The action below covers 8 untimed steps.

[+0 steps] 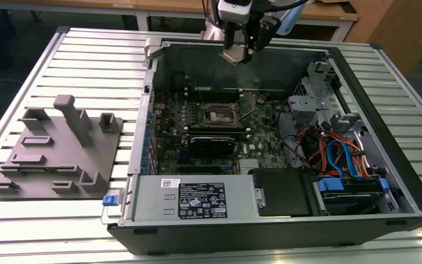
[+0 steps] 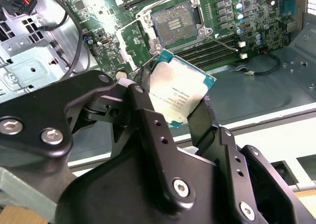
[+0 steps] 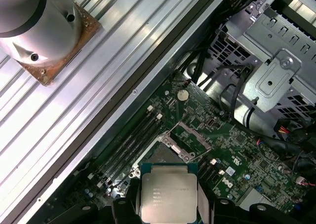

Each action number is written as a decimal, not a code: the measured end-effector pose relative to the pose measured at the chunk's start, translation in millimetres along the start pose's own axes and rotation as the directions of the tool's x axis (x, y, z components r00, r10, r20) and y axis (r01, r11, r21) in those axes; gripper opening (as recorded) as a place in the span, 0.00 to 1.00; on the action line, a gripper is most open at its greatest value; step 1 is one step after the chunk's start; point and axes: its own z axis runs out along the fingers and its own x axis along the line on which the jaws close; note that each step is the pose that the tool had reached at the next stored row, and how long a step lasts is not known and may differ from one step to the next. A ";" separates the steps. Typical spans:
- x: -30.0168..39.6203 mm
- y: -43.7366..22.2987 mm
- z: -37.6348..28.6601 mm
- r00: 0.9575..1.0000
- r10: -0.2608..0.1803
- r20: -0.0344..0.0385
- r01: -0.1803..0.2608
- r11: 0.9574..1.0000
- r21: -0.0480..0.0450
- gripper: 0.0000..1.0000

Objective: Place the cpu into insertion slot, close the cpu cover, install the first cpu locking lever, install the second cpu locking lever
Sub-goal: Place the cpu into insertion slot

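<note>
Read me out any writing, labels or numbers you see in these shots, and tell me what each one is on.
cpu, metal top, in both wrist views: several lines of dark print, too small to read.
black label on the grey power supply box: white print and symbols, too small to read.
white sticker beside it: blurred, unreadable.
No text here can be quoted.

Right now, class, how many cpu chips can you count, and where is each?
1. The cpu is clamped between the fingers, in the air above the open computer case. The insertion slot lies empty.
</note>
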 end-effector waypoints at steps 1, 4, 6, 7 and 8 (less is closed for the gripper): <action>0.0 0.0 0.0 1.000 0.000 0.000 0.000 1.000 0.000 0.54; 0.0 0.0 0.0 1.000 0.000 0.000 0.000 1.000 0.000 0.54; 0.0 0.0 0.0 1.000 0.001 0.000 -0.001 1.000 0.000 0.54; 0.0 0.0 0.0 1.000 0.002 0.000 -0.002 1.000 0.000 0.54; 0.0 0.0 0.1 1.000 0.007 0.001 -0.007 1.000 0.000 0.54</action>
